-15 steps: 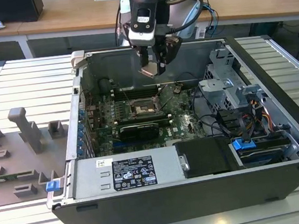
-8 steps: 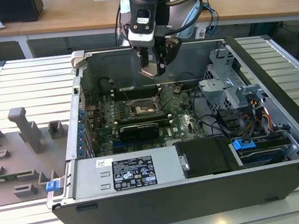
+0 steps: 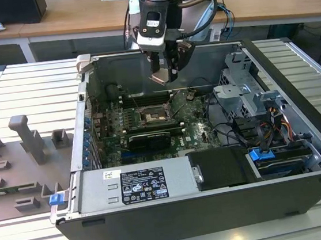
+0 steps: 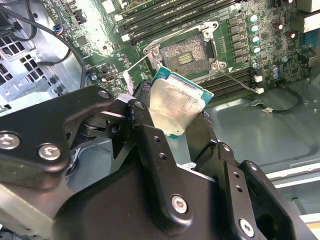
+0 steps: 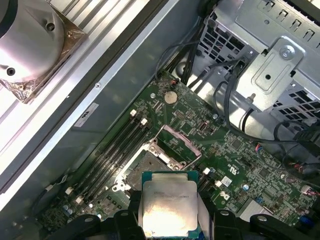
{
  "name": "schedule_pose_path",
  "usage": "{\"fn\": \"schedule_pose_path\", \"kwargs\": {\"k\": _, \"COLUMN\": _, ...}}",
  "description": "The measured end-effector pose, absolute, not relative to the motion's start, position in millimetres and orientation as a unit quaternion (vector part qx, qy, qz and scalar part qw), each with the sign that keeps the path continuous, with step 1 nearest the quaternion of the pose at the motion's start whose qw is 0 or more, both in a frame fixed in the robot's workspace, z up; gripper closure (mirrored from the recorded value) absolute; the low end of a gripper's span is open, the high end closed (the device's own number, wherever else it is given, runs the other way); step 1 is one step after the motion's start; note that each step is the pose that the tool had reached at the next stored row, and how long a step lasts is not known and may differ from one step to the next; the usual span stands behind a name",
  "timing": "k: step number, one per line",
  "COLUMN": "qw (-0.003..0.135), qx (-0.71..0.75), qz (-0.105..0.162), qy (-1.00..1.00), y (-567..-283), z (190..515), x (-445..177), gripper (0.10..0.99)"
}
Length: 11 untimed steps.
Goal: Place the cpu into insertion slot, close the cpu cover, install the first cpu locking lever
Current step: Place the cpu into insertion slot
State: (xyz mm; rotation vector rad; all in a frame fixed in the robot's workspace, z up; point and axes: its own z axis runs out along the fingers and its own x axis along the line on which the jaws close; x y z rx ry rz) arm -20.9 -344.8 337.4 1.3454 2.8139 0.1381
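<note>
My gripper (image 3: 163, 74) hangs inside the open computer case (image 3: 296, 87), shut on the cpu (image 3: 160, 78). The cpu (image 4: 175, 102) is a flat square chip with a pale silver top and a green edge, clamped between the two black fingers (image 4: 150, 137). It floats well above the insertion slot (image 3: 153, 116), apart from it. The insertion slot (image 4: 186, 51) is bare, its dark pin field exposed. In the first wrist view the cpu (image 5: 167, 205) sits just over the edge of the slot (image 5: 141, 164). The cpu cover (image 5: 176, 145) stands swung up beside the slot.
Long black memory slots (image 5: 112, 150) run beside the socket. A long black card (image 3: 148, 140) lies toward the case front, with the power supply (image 3: 136, 183) beyond it. A metal drive cage (image 3: 244, 93) and cables (image 3: 237, 128) crowd the exterior view's right. Grey fixtures (image 3: 26, 141) stand outside the case.
</note>
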Motion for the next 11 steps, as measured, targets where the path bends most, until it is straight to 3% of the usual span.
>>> {"fn": "schedule_pose_path", "kwargs": {"k": 11, "qw": 0.01, "qx": 0.44, "qz": 0.044, "qy": 0.897, "y": -344.8, "z": 334.0, "x": -21.0, "gripper": 0.561}}
